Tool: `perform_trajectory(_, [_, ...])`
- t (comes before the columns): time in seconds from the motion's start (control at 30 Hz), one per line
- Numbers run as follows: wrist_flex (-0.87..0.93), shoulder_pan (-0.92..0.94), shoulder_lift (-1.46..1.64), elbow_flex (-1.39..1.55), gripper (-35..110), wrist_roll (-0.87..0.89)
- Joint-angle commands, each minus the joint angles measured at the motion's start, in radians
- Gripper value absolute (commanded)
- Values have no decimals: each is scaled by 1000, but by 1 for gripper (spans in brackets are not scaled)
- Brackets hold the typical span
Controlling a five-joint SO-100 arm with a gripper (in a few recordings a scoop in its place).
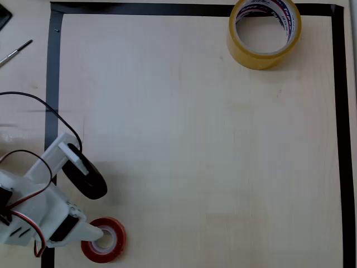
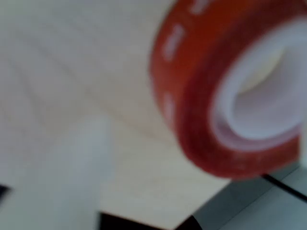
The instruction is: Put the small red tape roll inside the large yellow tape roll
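Tool (image 1: 103,241) at small red tape roll (image 1: 106,243), near table (image 1: 195,145) edge, large yellow tape roll (image 1: 264,33) well apart

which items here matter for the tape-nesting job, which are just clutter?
Job:
- small red tape roll, bottom left, a gripper finger reaching into its core
- large yellow tape roll, top right, nothing inside

Clutter:
- metal tool, outside the black tape border
- dark object at the top-left corner
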Motion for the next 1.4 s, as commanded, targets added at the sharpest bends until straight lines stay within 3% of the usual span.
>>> perform_trajectory(0.0, [-12, 23, 6, -74, 20, 9])
perform_trajectory(0.43, [-35, 48, -135, -137, 20, 8])
perform_trajectory(0.53, [-34, 46, -138, -140, 17, 8])
perform_trajectory(0.67, [-32, 38, -141, -143, 0, 8])
perform_trajectory(0.97, [-25, 20, -25, -103, 0, 8])
perform_trajectory(1.07, [-15, -89, 198, -20, 0, 6])
perform_trajectory(1.2, [-17, -403, 523, 84, 0, 6])
perform_trajectory(1.37, [-149, -693, 609, 114, 0, 11])
